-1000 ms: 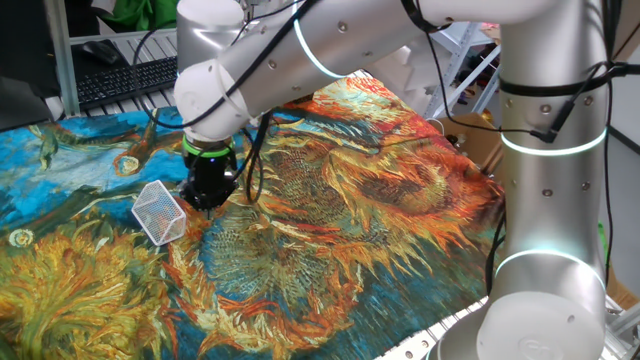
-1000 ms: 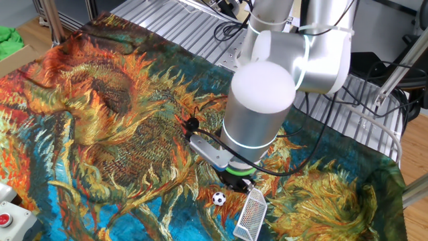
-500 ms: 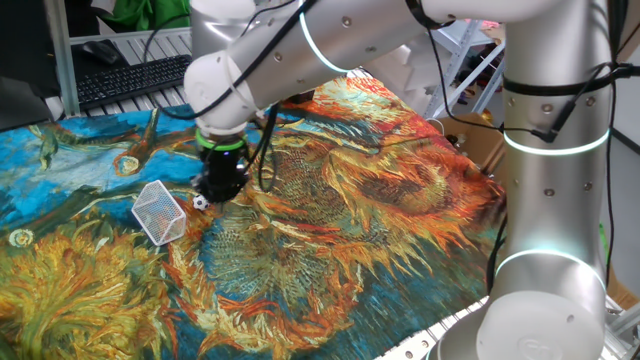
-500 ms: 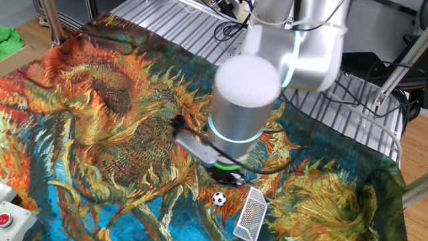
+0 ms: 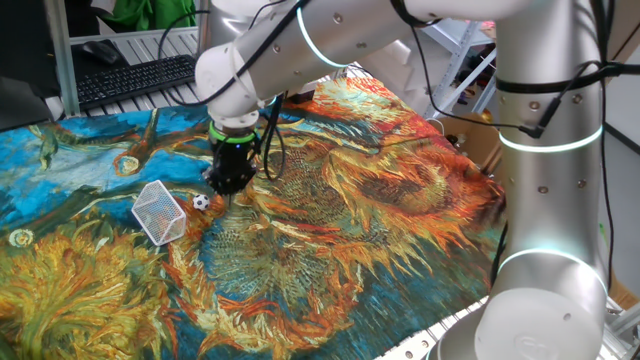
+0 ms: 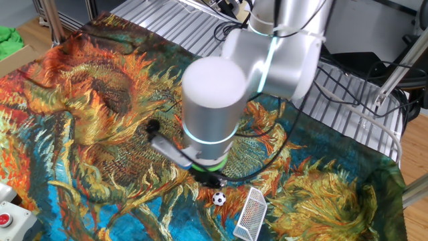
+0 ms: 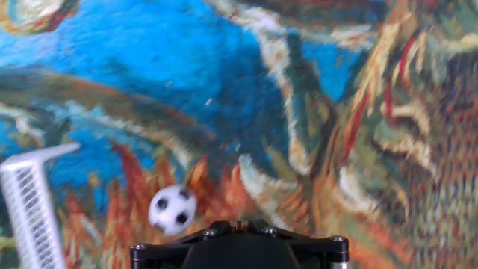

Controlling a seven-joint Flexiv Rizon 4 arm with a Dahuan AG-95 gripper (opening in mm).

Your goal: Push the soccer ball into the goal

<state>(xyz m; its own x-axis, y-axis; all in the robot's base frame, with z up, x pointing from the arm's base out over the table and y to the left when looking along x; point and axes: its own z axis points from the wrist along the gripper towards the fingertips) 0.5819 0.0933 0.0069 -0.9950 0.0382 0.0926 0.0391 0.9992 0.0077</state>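
Note:
The soccer ball (image 5: 201,202) is a tiny white ball with black patches lying on the sunflower-print cloth. It rests a little to the right of the goal (image 5: 160,212), a small white wire-mesh cage that sits tilted. The ball (image 6: 219,198) and goal (image 6: 251,214) also show in the other fixed view, a small gap apart. My gripper (image 5: 228,182) hangs just right of the ball, low over the cloth, its fingers together and holding nothing. In the hand view the ball (image 7: 172,210) lies just left of my gripper (image 7: 231,224), and the goal (image 7: 30,213) stands at the left edge.
The painted cloth (image 5: 380,200) covers the table and droops over its right edge. A keyboard (image 5: 130,80) lies behind the table. A box with a red button (image 6: 5,217) sits at the near-left corner in the other fixed view. Cables hang by the arm.
My gripper has moved away from the goal, sliding off the ball's position to its right. The ball, hidden behind the gripper before, now shows; it and the goal have not moved.

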